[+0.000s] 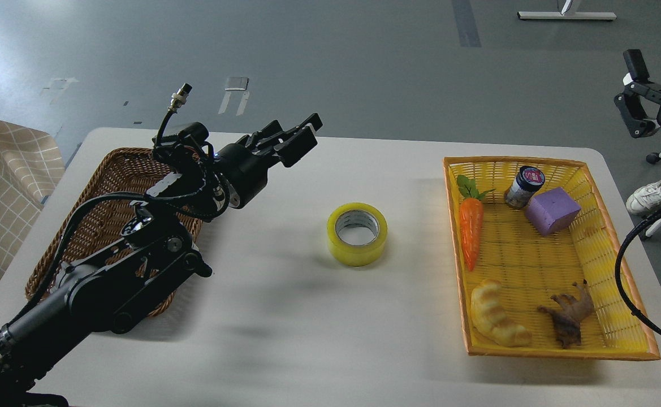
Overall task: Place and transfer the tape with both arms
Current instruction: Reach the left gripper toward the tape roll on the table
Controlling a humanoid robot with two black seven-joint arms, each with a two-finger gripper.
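Tape [357, 234] flat on table [285, 316]

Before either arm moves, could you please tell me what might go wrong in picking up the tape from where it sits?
1. The tape lies flat on the bare table, so fingers closing on its smooth rim may push it sliding rather than grip it.
2. The left arm reaches over the brown wicker basket; a low sweep toward the tape could clip the rim.
3. The right gripper is near the frame's edge, so its approach past the yellow basket is hard to judge.
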